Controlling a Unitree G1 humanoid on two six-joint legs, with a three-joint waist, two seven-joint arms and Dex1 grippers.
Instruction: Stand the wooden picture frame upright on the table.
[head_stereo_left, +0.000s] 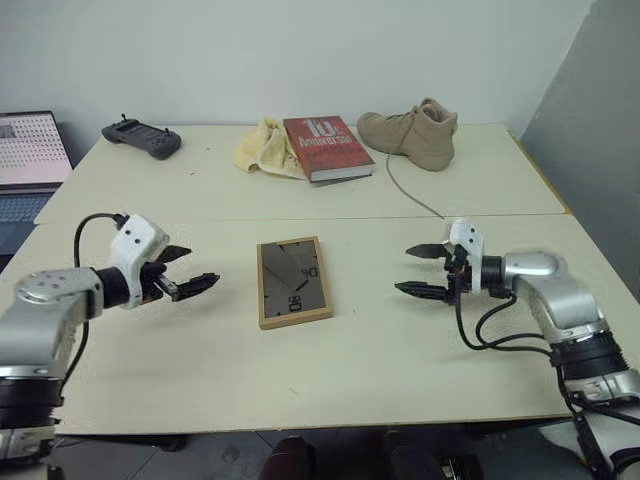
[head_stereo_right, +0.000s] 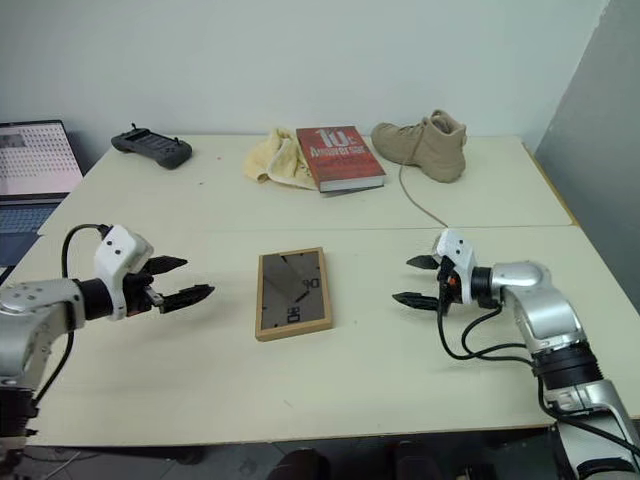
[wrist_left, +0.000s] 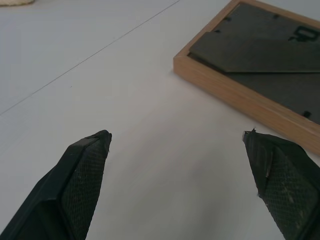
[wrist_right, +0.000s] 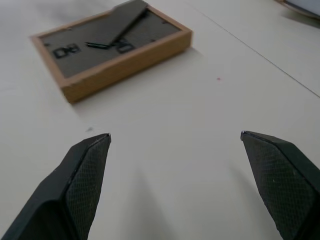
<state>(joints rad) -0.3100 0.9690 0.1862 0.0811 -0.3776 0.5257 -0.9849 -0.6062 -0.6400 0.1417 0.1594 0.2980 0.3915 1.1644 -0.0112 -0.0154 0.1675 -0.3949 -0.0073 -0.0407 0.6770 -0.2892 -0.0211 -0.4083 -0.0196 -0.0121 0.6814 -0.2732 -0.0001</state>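
The wooden picture frame (head_stereo_left: 293, 281) lies flat on the table (head_stereo_left: 330, 370), dark back panel up, midway between my two arms. To its left my left gripper (head_stereo_left: 193, 270) hovers open and points toward it, a short gap away. On the other side my right gripper (head_stereo_left: 419, 271) is open too, aimed at the frame's right edge from a similar distance. The left wrist view has the frame's light-wood corner (wrist_left: 240, 95) beyond the spread fingertips (wrist_left: 95, 150). In the right wrist view the whole frame (wrist_right: 110, 47) lies ahead of the open fingers (wrist_right: 90, 160). Nothing is held.
At the back of the table lie a red book (head_stereo_left: 327, 147), a yellow cloth (head_stereo_left: 265, 146), a tan boot (head_stereo_left: 415, 130) with a trailing lace and a black controller (head_stereo_left: 141, 138). A laptop (head_stereo_left: 30, 160) stands off the far left. A seam (head_stereo_left: 300, 220) joins the two table sections.
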